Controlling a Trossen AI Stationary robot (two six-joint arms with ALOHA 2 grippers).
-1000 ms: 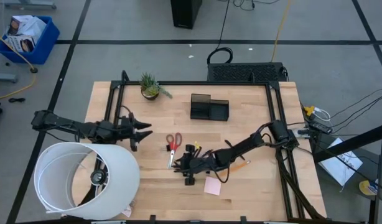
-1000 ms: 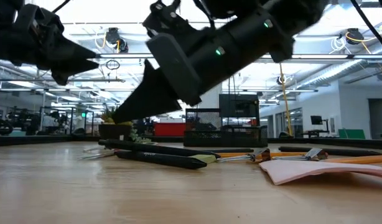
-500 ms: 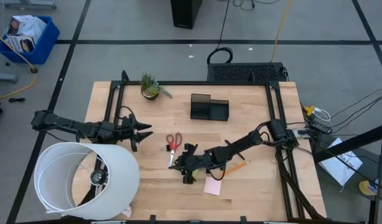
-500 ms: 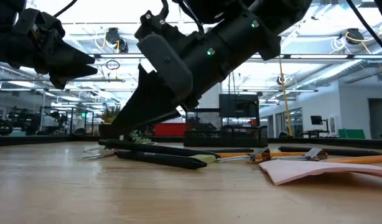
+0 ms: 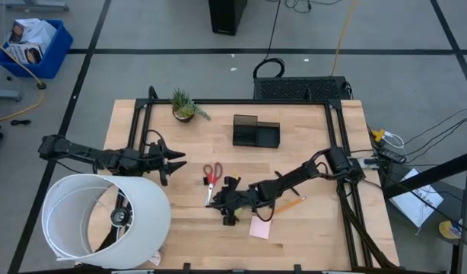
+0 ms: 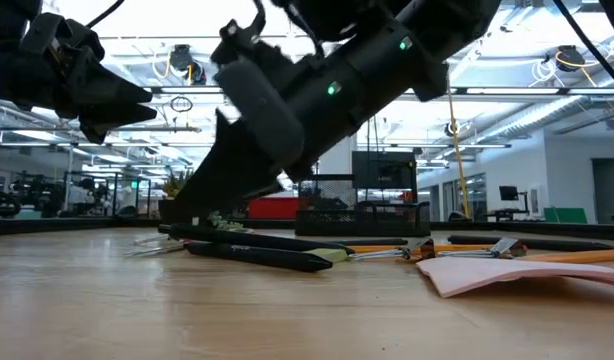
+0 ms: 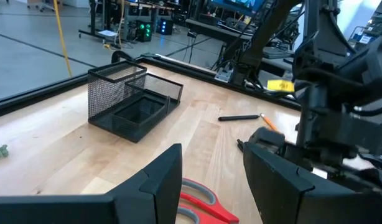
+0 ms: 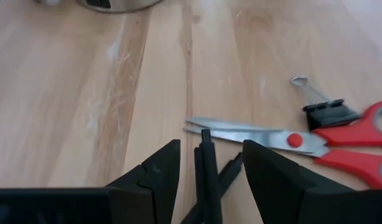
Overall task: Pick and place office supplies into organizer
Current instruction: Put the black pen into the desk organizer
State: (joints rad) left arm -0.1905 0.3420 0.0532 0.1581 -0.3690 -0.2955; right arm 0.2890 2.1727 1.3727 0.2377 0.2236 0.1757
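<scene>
Two thin black pens (image 8: 206, 171) lie on the table just to the near side of the red-handled scissors (image 8: 315, 144). My right gripper (image 8: 211, 146) is open, slanting down over them with one finger on either side; no touch shows. In the high view it (image 5: 217, 202) is at the table's middle, near the scissors (image 5: 211, 173). A pink sticky-note pad (image 5: 259, 227) and an orange pencil (image 5: 293, 203) lie beside the arm. The dark organizer (image 5: 256, 131) stands farther back. My left gripper (image 5: 177, 160) waits open at the left, off the table.
A large white cylinder (image 5: 104, 221) lies at the near left corner. A small potted plant (image 5: 184, 106) stands at the far left. A black binder clip (image 8: 328, 113) lies by the scissors. Another pen (image 7: 239, 117) lies on the table's right half.
My right gripper has tipped a little further down over the black pens, its fingers staying open. The pens and scissors have not moved.
</scene>
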